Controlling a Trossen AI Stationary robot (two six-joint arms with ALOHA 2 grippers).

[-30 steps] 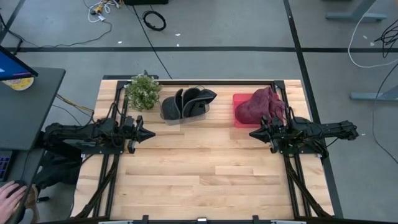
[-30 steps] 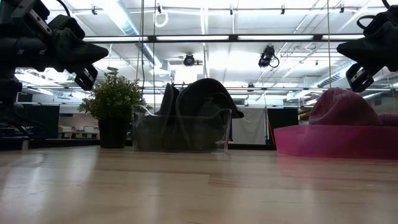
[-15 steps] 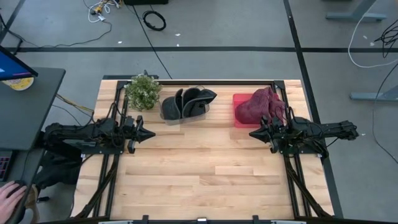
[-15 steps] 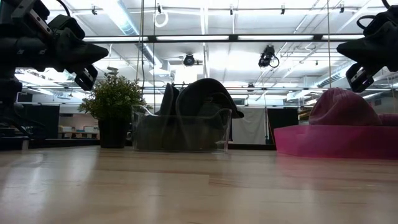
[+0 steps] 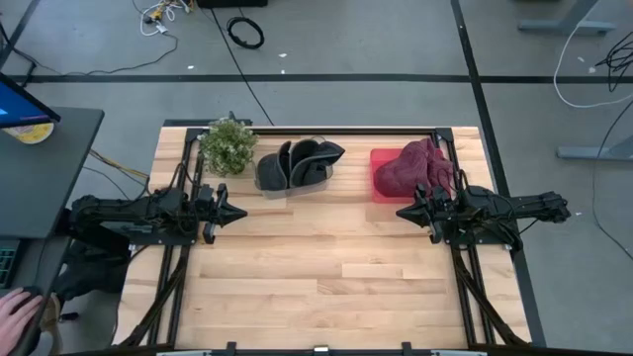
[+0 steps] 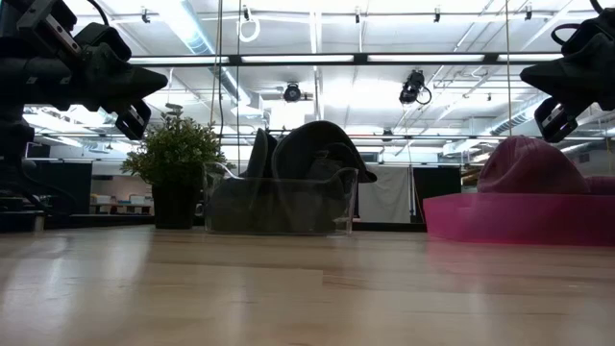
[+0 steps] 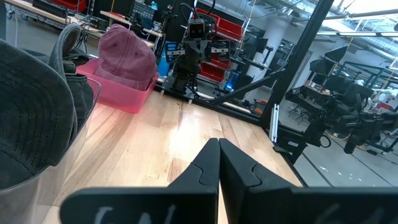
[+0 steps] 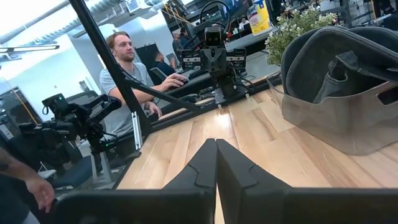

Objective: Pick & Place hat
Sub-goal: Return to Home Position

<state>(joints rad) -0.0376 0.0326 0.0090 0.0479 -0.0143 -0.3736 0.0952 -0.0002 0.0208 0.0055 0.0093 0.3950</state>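
High view, table (image 5: 326,287) centre as dial: left gripper (image 5: 237,214) at roughly 9 o'clock, up off the wood, tip aimed toward 3; its wrist view shows the two fingers pressed together with nothing between them; right gripper (image 5: 404,212) at roughly 3 o'clock, tip aimed toward 9, fingers likewise closed and empty in its own wrist view; the two tips face each other, well apart, with bare wood between them; low view has both grippers hanging high above the tabletop at the picture's two edges; black caps (image 5: 297,161) sit in the transparent bin (image 5: 269,191) at about 12 o'clock, near the far edge; they stand on edge, packed together, crowns and one brim poking above the bin rim; exact cap count cannot be told from these views; plant (image 5: 227,145) in a dark pot just beside the bin, toward 11 o'clock; pink bin (image 5: 380,158) at about 1 o'clock, maroon cap (image 5: 415,166) heaped in it and rising above its rim, just beyond the right gripper; neither gripper touches any bin or cap; off-table: a hand (image 5: 15,311) at the 8 o'clock corner of the high view; a person (image 8: 124,74) seated beyond the table in the right wrist view.
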